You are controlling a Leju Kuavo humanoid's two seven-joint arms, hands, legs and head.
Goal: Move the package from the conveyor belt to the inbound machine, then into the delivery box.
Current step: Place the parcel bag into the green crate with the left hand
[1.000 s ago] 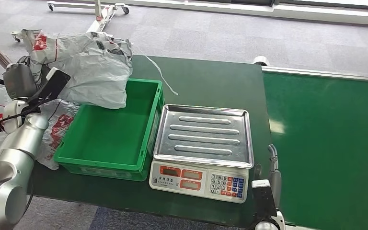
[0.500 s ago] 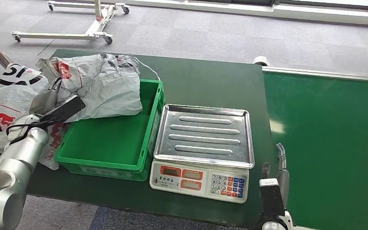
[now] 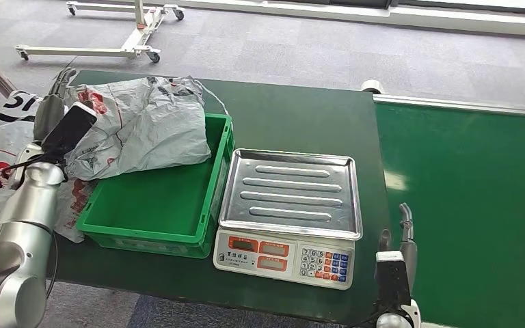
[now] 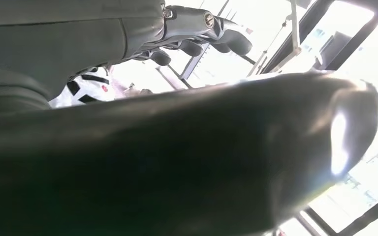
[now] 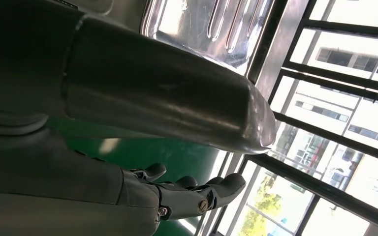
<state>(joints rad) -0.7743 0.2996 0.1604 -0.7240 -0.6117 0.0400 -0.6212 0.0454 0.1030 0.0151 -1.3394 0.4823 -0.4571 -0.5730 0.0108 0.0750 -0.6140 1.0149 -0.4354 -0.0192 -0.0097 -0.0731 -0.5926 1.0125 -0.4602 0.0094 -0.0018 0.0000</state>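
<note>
Clearly the grey plastic mailer package point(image 3: 143, 126) has reached the delivery end of the job: it lies draped over the far left corner of the green delivery crate point(image 3: 157, 198), part inside, part hanging over the far and left rim, and it leans toward other printed white bags point(image 3: 0, 147) heaped on the table's left edge. The left hand point(image 3: 53, 109) is raised at the package's left side, fingers pointing up and apart, and it holds nothing (whether a fingertip brushes the plastic cannot be told from the head view). The right hand point(image 3: 402, 239) stands low at the near edge between the weighing scale point(image 3: 288, 212) and the green conveyor belt point(image 3: 465, 205), fingers loosely extended with nothing in them; the right wrist view shows the same slack fingers point(image 5: 197, 189) over the belt. I judge the step in hand to be the release and retreat after dropping the package into the crate. To do it well, the left hand should lift away upward and outward, so that no finger snags the loose film and drags the package back over the rim. Since the package sits partly on the rim, a light push toward the crate's middle may be needed.
</note>
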